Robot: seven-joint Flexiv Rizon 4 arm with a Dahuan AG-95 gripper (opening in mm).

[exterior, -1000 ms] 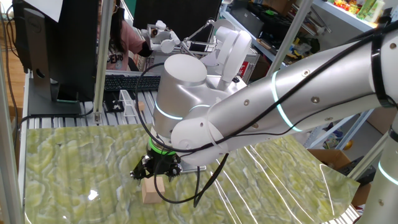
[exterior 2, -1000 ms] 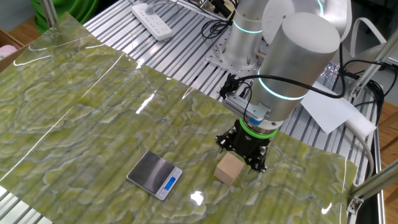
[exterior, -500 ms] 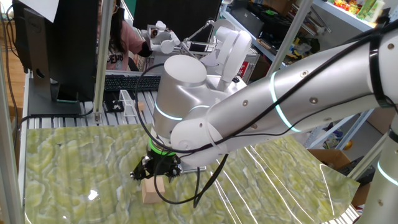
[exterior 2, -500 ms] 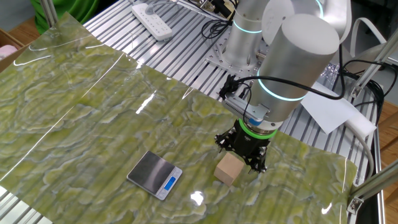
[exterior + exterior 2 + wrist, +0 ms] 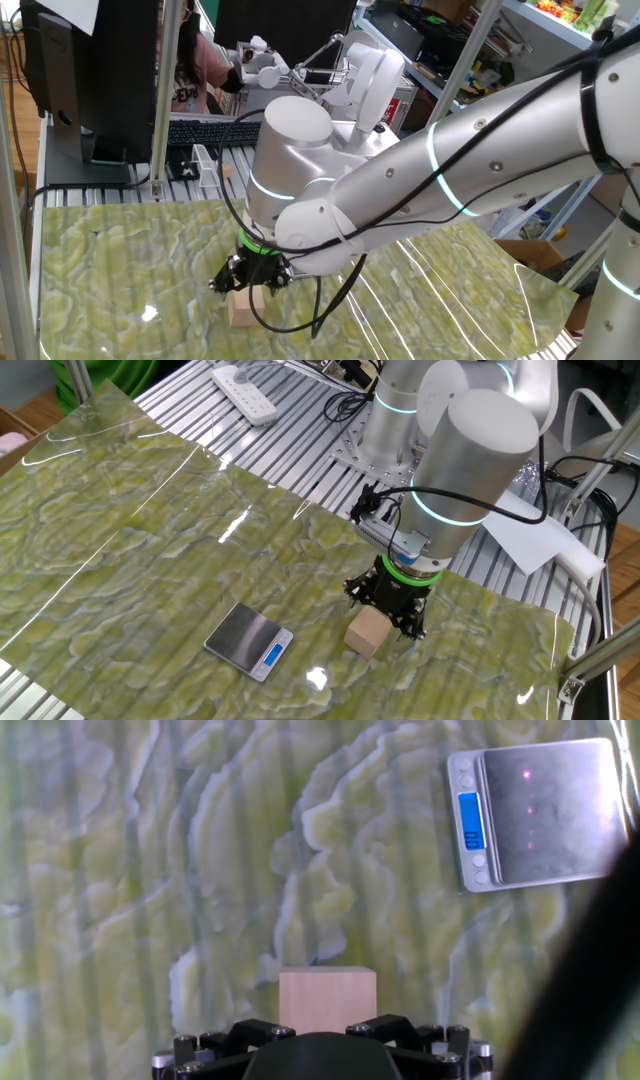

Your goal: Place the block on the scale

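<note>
Almost nothing has moved since the earlier frames — the gripper [image 5: 385,612] hangs at the same spot over the block while the arm's upper links have shifted only slightly. It points straight down with its jaws spread wide and pinches nothing; the fingertips themselves are visible in both fixed views, held well apart.

The block [image 5: 327,1002], a plain tan wooden cube, sits on the counter [image 5: 140,550] directly beneath the gripper, its near edge tucked under the gripper body in the hand view. Its faces look roughly square to that body, so I judge the next move to be closing on it.

Beyond the block lies the pocket scale [image 5: 535,812] — well apart and off to one side, its blue display strip on the edge facing the block, its plate bare. The carry would run diagonally across the counter toward it.
</note>
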